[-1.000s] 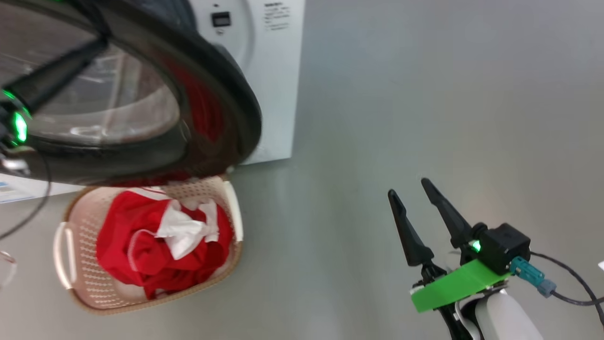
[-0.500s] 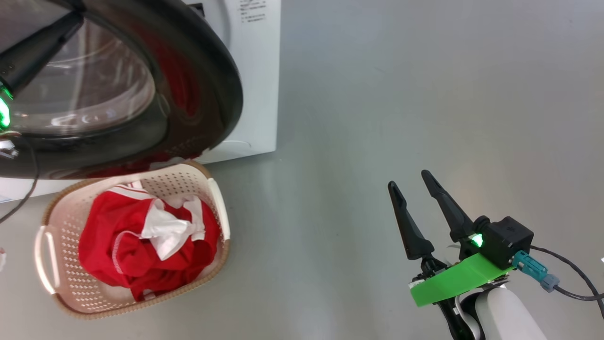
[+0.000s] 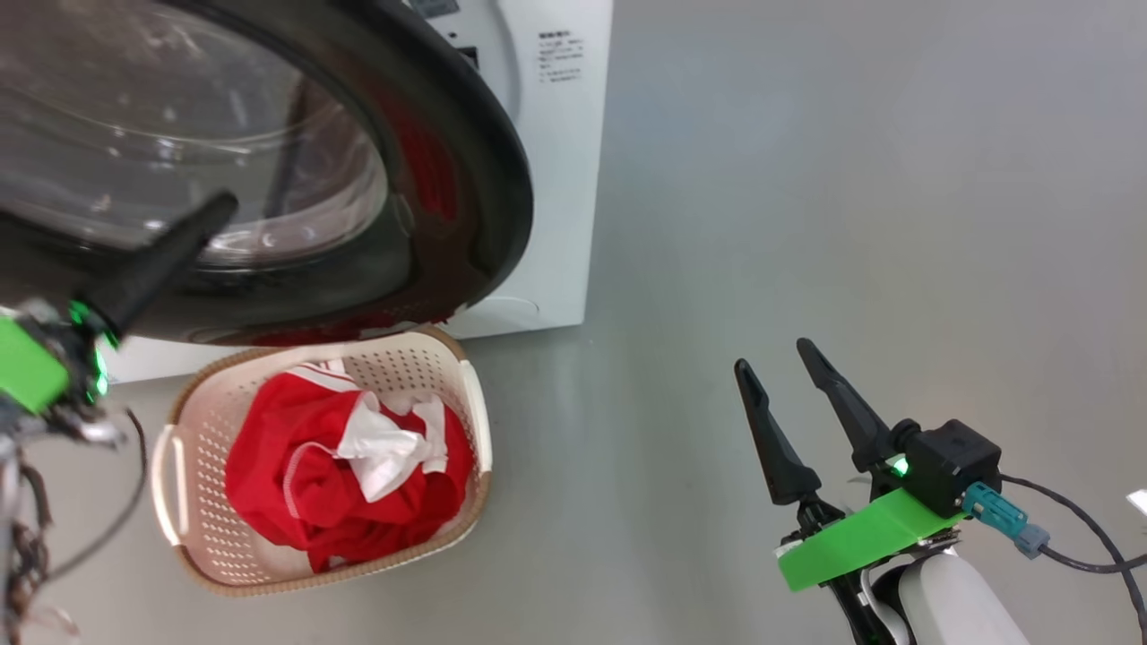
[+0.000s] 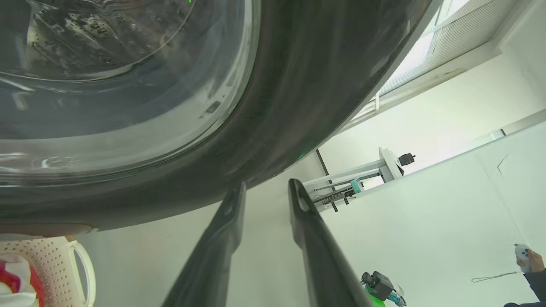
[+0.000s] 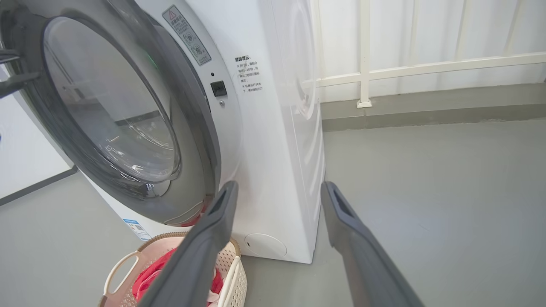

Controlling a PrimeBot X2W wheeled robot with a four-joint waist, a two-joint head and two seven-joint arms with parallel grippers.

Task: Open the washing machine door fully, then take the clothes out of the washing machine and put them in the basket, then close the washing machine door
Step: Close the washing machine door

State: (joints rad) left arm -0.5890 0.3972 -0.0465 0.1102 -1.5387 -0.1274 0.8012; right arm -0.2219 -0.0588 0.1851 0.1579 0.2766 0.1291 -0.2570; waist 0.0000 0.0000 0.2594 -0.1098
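The washing machine door (image 3: pixel 466 161), with its black rim and bulging glass, stands swung out from the white washing machine (image 3: pixel 556 179) and hangs over the basket. My left gripper (image 3: pixel 219 210) sits low in front of the glass. In the left wrist view, my left gripper (image 4: pixel 266 186) is open and empty, its tips just short of the door rim (image 4: pixel 298 85). Red and white clothes (image 3: pixel 340 466) fill the cream basket (image 3: pixel 470 408) on the floor below the door. My right gripper (image 3: pixel 772 353) hovers open and empty far to the right, pointing at the machine (image 5: pixel 277 128).
Grey floor spreads between the basket and my right arm. A white railing (image 5: pixel 362 72) runs along the wall behind the machine. A person's hand with a controller (image 4: pixel 527 258) shows at the left wrist view's lower right edge. Loose cables hang by my left arm.
The head camera has shifted. My left gripper has dropped from high on the door's glass to its lower part, and its jaws have parted. The right arm, basket and clothes stay as they were.
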